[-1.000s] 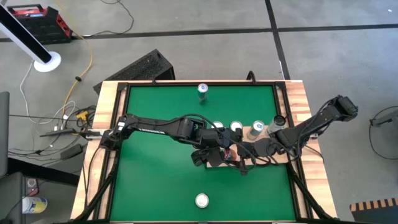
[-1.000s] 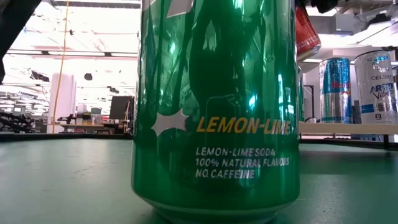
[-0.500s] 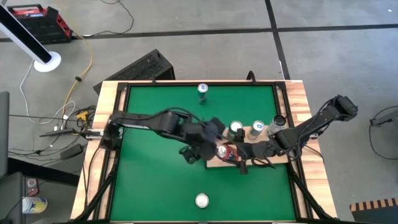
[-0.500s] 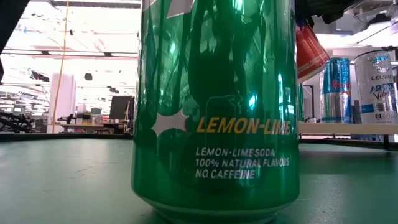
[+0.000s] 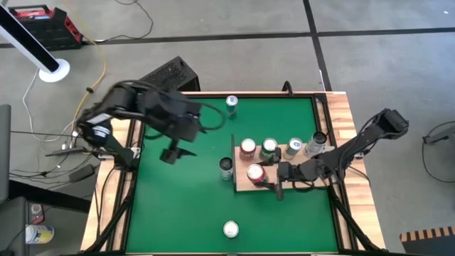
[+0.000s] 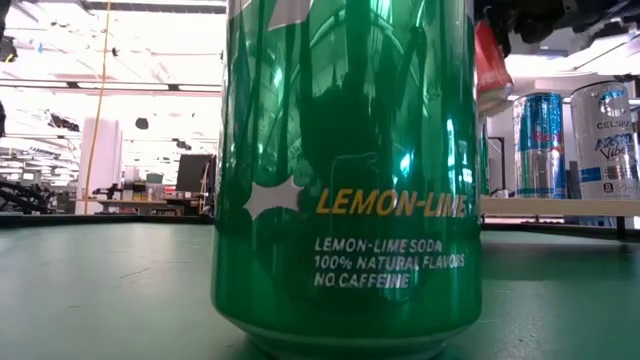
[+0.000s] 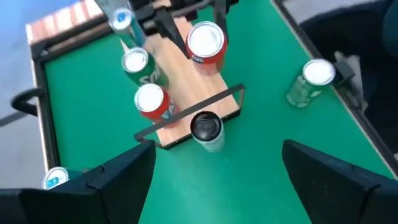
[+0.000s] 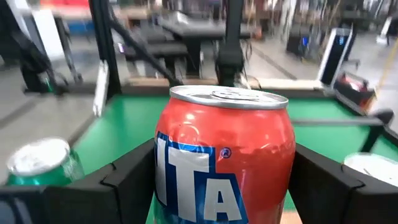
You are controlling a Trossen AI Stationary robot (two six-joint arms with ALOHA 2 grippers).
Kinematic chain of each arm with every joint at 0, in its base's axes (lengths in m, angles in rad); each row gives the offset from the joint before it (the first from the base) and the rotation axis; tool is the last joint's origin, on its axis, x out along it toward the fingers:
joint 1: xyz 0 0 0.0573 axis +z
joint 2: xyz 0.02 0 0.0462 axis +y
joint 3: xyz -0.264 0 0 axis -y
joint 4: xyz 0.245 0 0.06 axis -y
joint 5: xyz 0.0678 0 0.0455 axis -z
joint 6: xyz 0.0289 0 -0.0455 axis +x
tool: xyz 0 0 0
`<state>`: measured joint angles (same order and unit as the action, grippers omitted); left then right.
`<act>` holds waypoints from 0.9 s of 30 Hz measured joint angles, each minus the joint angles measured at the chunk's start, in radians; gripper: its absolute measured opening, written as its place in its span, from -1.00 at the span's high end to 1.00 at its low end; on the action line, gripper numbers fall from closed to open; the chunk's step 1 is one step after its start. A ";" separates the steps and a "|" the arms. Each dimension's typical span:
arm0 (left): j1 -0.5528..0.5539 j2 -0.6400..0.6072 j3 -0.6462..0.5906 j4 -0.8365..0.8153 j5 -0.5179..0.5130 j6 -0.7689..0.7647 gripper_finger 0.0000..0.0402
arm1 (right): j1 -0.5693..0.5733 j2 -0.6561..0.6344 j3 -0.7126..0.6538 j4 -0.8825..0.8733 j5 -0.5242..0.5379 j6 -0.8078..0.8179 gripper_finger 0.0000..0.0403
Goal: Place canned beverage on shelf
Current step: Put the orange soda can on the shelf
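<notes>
The shelf (image 5: 243, 186), a small light wooden board with a thin dark upright rail on its left end (image 7: 186, 118), lies right of the table's middle. On it stand a red can (image 5: 247, 147), a green can (image 5: 269, 147) and a blue can (image 5: 294, 147). My right gripper (image 5: 266, 178) reaches in from the right and is shut on another red can (image 5: 254, 173) over the board's near left part. My left gripper (image 5: 170, 153) is open and empty, high over the table's left half. My right gripper pinches the red can's two opposite sides (image 8: 163, 180) between its two fingers (image 8: 127, 183). It comes in level from the table's right. The can is close to upright, top up. In the low view its lower end (image 6: 490, 95) shows above the board.
A dark-topped can (image 5: 226, 167) stands on the green table just left of the shelf's rail. A green lemon-lime can (image 5: 230, 229) stands near the near edge and fills the low view (image 6: 345, 170). One more can (image 5: 231, 103) stands at the far edge.
My left arm has drawn back from the shelf, up and toward the table's far left corner. This has uncovered the cans on the board. The red can in my right gripper has stayed over the shelf and turned from tilted to nearly upright.
</notes>
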<state>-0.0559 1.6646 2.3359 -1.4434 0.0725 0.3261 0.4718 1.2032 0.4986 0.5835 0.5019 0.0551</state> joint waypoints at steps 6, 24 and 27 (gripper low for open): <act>0.002 -0.177 -0.223 0.175 -0.027 -0.041 -0.66 | 0.021 0.118 -0.101 0.341 0.001 -0.068 -0.60; 0.002 -0.505 -0.875 0.726 -0.111 -0.061 -0.66 | -0.031 0.383 -0.079 0.569 0.132 -0.067 -0.61; 0.002 -0.505 -0.875 0.738 -0.111 -0.061 -0.66 | -0.039 0.391 -0.082 0.542 0.129 -0.056 -0.61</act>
<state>-0.0544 1.1595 1.4612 -0.7057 -0.0383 0.2653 0.4325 1.5942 0.4170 1.1255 0.6312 -0.0010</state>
